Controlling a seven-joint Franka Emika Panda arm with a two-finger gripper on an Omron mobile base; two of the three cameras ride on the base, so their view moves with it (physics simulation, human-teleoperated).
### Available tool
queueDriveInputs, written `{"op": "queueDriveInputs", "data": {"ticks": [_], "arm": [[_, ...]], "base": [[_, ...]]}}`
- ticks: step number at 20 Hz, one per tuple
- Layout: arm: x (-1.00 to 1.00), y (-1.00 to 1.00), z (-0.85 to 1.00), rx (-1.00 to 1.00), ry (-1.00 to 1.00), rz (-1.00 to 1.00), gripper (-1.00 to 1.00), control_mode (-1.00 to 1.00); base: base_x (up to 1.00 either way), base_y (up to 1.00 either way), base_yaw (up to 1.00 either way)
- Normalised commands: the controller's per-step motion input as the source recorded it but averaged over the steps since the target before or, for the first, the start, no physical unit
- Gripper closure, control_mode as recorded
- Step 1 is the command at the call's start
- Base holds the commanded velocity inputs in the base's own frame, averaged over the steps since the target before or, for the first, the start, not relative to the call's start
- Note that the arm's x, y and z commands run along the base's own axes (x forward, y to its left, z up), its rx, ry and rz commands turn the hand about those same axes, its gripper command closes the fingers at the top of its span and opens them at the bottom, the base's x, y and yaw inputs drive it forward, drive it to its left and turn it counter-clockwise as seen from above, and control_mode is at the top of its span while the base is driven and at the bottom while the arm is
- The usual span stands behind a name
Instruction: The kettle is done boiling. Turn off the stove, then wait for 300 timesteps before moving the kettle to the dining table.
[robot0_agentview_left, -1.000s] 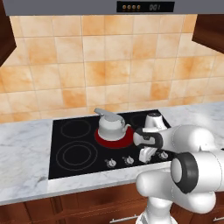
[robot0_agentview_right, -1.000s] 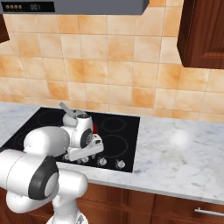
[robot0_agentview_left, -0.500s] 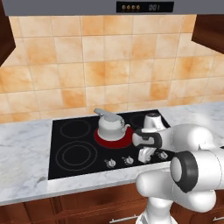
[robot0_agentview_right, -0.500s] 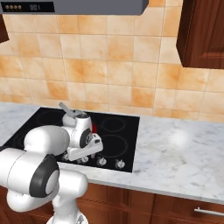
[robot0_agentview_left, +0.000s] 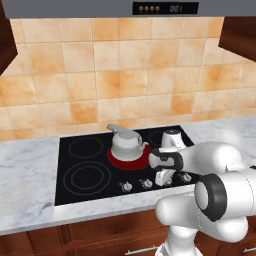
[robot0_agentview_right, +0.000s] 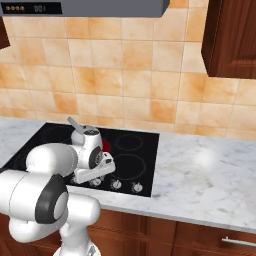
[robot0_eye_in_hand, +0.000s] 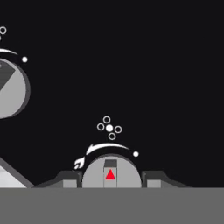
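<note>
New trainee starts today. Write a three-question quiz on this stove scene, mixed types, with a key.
1. True or false: the burner under the kettle glows red.
2. The gripper is closing on: A) the kettle's handle B) a stove knob C) a cabinet door
3. Fill in: the kettle sits on the black ___.

Key: 1 true; 2 B; 3 stove

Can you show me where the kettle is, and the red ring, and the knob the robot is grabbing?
kettle (robot0_agentview_left: 127, 143), left base view, its rounded body.
red ring (robot0_agentview_left: 118, 160), left base view, glowing burner edge.
knob (robot0_eye_in_hand: 111, 173), hand view, its face.
</note>
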Motion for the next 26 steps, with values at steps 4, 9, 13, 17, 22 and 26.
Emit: {"op": "queueDriveInputs", "data": {"ticks": [4, 9, 13, 17, 22, 26], "arm": [[0.00, 0.00, -0.05, -0.01, 0.00, 0.00, 1.00, -1.00], [-0.09, 0.00, -0.19, 0.00, 0.00, -0.11, 1.00, -1.00], [-0.20, 0.00, -0.21, 0.00, 0.00, -0.19, 1.00, -1.00], [-0.40, 0.00, -0.17, 0.00, 0.00, -0.23, 1.00, -1.00], [-0.49, 0.00, -0.09, 0.00, -0.04, -0.26, 1.00, -1.00], [-0.39, -0.04, -0.05, 0.00, 0.00, -0.27, 1.00, -1.00]], "base": [[0.00, 0.00, 0.00], [0.00, 0.00, 0.00], [0.00, 0.00, 0.00], [0.00, 0.00, 0.00], [0.00, 0.00, 0.00], [0.00, 0.00, 0.00]]}}
